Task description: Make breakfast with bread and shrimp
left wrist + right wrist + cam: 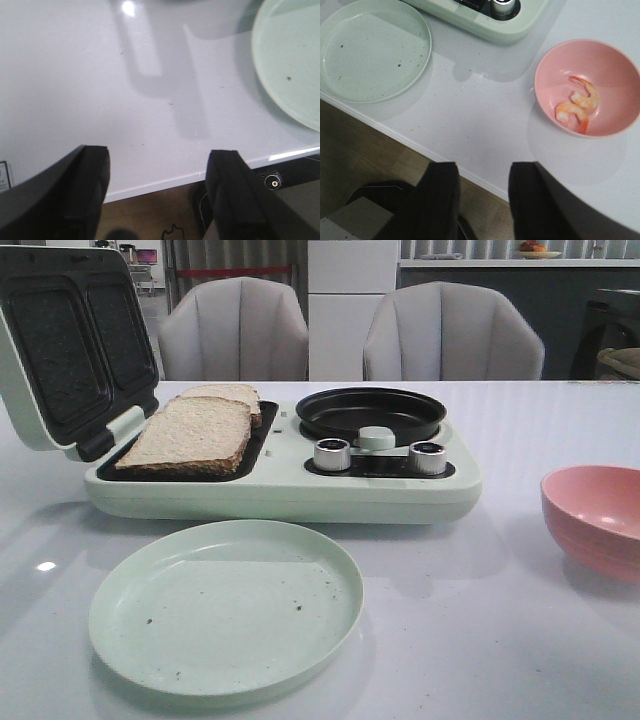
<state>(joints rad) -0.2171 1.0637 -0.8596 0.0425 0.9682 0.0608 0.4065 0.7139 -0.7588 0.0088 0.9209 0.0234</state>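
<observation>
Two slices of bread point(192, 432) lie on the open grill plate at the left of the pale green breakfast maker point(290, 490), the rear slice point(228, 395) partly hidden behind the front one. Two pink-orange shrimp point(578, 105) lie in the pink bowl point(600, 65), which the front view shows at the right edge point(596, 515). My left gripper point(157, 152) hangs open over the table's near edge, nothing between its fingers. My right gripper point(484, 167) is open too, over the table edge, short of the bowl. Neither gripper appears in the front view.
An empty pale green plate point(226, 608) with a few dark crumbs sits in front of the breakfast maker. The maker's lid point(70, 340) stands open at the left; its small black pan point(371, 414) and two knobs point(380, 456) are on the right. Two grey chairs point(350, 335) stand behind the table.
</observation>
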